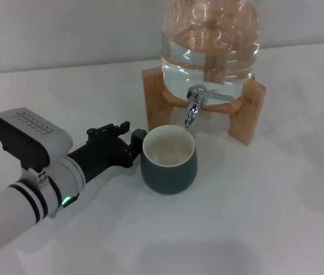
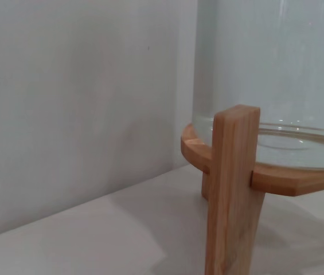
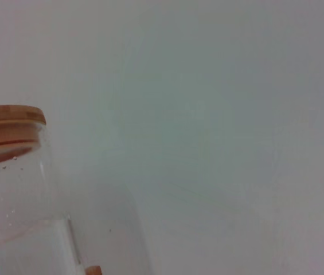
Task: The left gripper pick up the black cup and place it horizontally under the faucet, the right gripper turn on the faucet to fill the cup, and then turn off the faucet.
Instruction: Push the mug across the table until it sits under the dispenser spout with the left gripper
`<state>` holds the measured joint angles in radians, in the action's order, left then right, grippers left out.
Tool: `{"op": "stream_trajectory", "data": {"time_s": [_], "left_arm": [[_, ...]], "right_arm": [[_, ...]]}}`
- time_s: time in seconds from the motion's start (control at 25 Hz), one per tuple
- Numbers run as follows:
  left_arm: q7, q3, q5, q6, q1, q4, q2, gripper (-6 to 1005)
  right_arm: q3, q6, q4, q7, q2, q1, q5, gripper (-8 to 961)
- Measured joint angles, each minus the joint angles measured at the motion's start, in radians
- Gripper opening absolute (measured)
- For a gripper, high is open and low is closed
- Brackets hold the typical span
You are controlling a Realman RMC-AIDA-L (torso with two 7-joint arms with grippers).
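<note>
The black cup (image 1: 169, 166) stands upright on the white table, its cream inside showing no water. It sits right under the chrome faucet (image 1: 193, 107), whose thin lever (image 1: 218, 98) points to the right. No water is running. My left gripper (image 1: 134, 143) reaches in from the left and its fingers close at the cup's left side, where the handle is hidden between them. The faucet belongs to the clear glass jar (image 1: 210, 40), which holds water. The right gripper is out of view.
The jar rests on a wooden stand (image 1: 248, 112), whose leg (image 2: 230, 189) fills the left wrist view close up. The right wrist view shows the jar's wooden lid (image 3: 7, 123) against a plain wall. The white table (image 1: 265, 217) extends to the right and front.
</note>
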<state>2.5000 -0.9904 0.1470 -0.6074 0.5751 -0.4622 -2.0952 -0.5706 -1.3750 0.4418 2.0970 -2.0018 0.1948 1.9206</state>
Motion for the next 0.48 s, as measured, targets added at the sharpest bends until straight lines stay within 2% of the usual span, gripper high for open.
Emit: {"op": "stream_trajectory", "data": {"time_s": [0.48], "left_arm": [[0.003,0.006,0.0,0.012,0.003,-0.002,-0.002,401]], "right_arm": [[0.0,0.004,-0.001,0.003,0.0,0.0,0.0,842]]}}
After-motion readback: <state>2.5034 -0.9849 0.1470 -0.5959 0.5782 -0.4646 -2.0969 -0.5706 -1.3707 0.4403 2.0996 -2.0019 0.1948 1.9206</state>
